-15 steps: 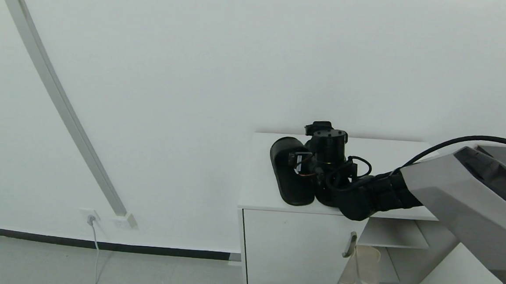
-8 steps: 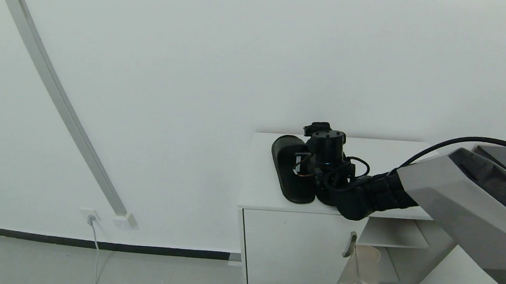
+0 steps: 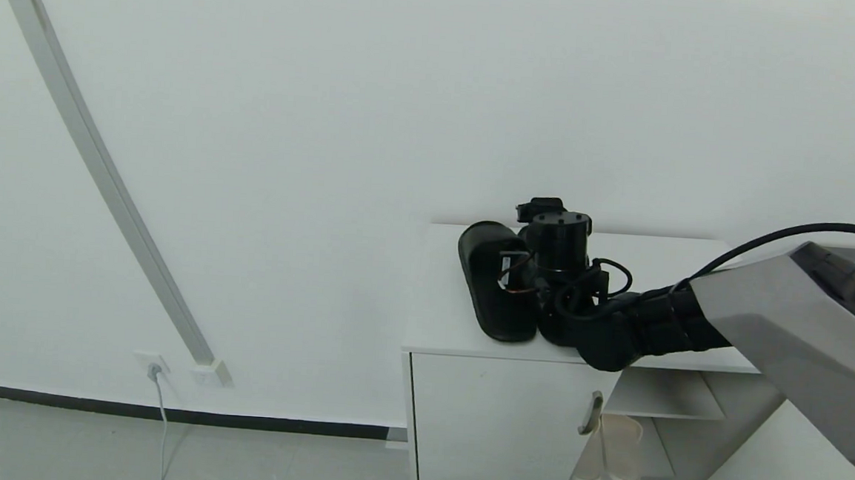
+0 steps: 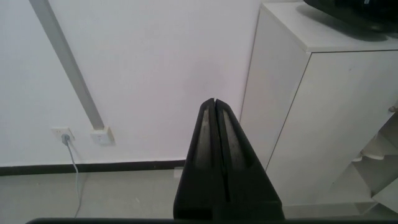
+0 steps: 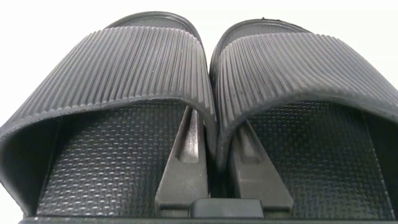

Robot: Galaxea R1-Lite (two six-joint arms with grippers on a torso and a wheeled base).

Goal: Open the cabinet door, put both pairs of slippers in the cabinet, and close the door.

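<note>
A pair of black slippers [image 3: 495,281] is at the top of the white cabinet [image 3: 498,422], pressed side by side; I cannot tell whether they rest on it. My right gripper [image 3: 523,275] is shut on them. In the right wrist view its fingers [image 5: 186,155] reach one into each ribbed slipper [image 5: 124,68] and pinch the inner walls together. A white pair of slippers [image 3: 611,448] stands inside the cabinet's open right half. My left gripper [image 4: 214,106] is shut on nothing, low and to the left of the cabinet [image 4: 323,124].
The cabinet's left door with its metal handle [image 3: 593,413] is closed. The right door [image 3: 777,476] swings out toward me. A shelf [image 3: 663,395] sits inside above the white pair. A wall socket and cord [image 3: 156,372] are low on the left.
My right gripper has risen slightly with the black slippers over the cabinet top. The cabinet and the white pair have not moved.
</note>
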